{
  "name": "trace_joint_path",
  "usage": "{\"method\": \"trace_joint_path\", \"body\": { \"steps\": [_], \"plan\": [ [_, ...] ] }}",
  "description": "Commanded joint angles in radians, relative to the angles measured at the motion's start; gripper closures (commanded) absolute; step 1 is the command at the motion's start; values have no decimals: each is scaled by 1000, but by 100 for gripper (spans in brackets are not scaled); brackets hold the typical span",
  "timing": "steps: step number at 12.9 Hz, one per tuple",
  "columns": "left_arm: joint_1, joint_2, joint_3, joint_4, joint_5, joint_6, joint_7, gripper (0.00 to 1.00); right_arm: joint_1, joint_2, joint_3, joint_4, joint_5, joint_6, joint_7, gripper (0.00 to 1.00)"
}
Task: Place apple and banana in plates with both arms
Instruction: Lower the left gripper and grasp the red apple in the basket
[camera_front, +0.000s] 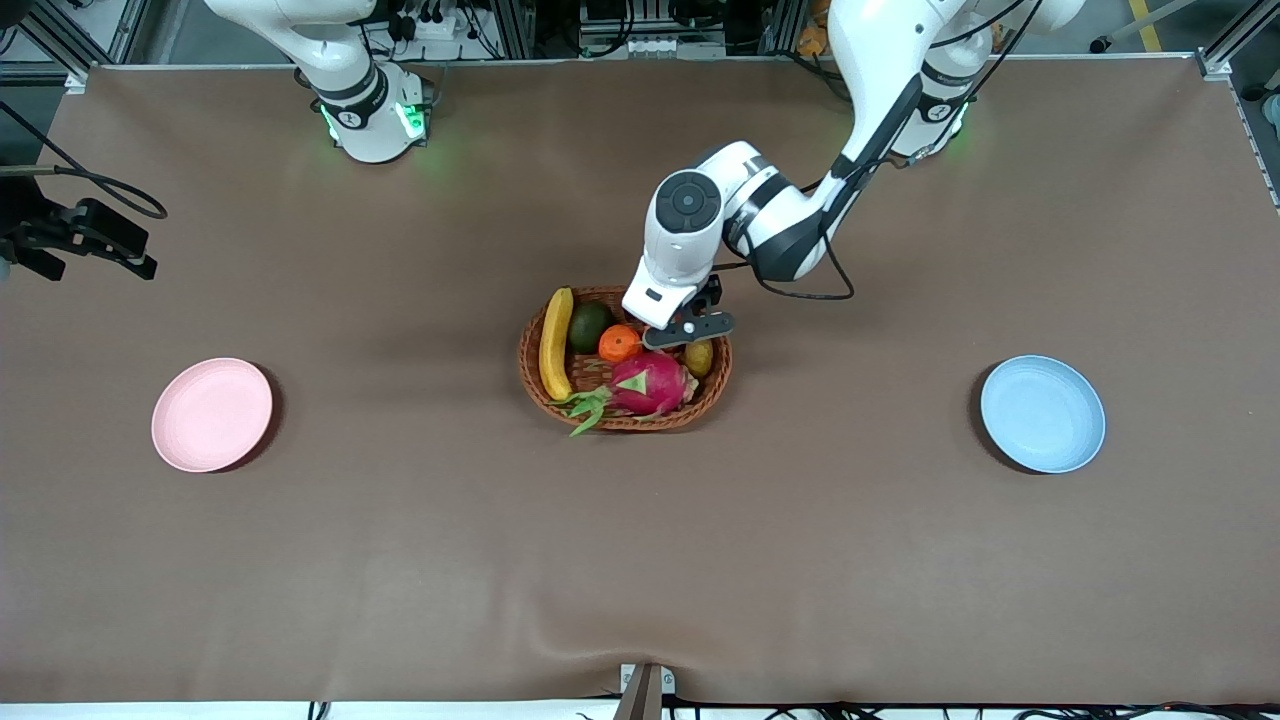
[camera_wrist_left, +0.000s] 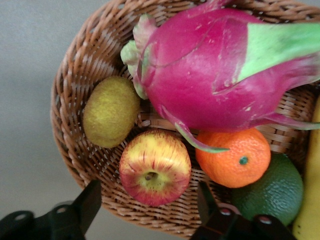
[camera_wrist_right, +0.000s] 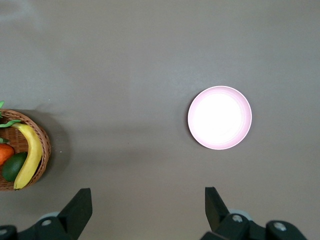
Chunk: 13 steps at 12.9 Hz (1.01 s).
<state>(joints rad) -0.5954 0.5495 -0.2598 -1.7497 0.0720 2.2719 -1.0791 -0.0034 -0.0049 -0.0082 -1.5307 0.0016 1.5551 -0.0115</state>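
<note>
Right now your left hand (camera_wrist_left: 150, 212) hangs spread wide over the apple (camera_wrist_left: 155, 166) in the basket (camera_wrist_left: 75, 85), so lower and close on it, while your right hand (camera_wrist_right: 147, 212) waits, also spread, high above the desk (camera_wrist_right: 125, 60).

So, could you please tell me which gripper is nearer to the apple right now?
Left. The left gripper hangs open right over the apple in the basket. The right gripper, also open, waits high above bare table between the basket and the pink plate.
</note>
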Motion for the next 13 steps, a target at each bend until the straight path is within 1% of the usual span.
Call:
{"method": "trace_joint_path", "body": {
  "steps": [1, 5, 7, 8, 11, 12, 13],
  "plan": [
    [-27, 24, 13, 13, 25, 11, -39, 17, -9, 11, 2, 24, 6, -17, -8, 0],
    [-35, 53, 13, 12, 80, 31, -70, 14, -9, 39, 2, 23, 8, -17, -5, 0],
    [-35, 73, 13, 15, 118, 34, -88, 8, -10, 37, 2, 23, 12, -17, -2, 0],
    [-35, 76, 13, 15, 123, 40, -90, 8, -10, 37, 2, 24, 12, -17, -5, 0],
    [-40, 101, 13, 15, 124, 84, -114, 9, -9, 36, 0, 24, 14, -21, -5, 0],
    [-40, 105, 13, 15, 124, 86, -120, 10, -9, 36, 0, 24, 12, -30, -8, 0],
    [-40, 109, 13, 16, 124, 87, -122, 15, -9, 34, 0, 26, 12, -32, -8, 0]
  ]
}}
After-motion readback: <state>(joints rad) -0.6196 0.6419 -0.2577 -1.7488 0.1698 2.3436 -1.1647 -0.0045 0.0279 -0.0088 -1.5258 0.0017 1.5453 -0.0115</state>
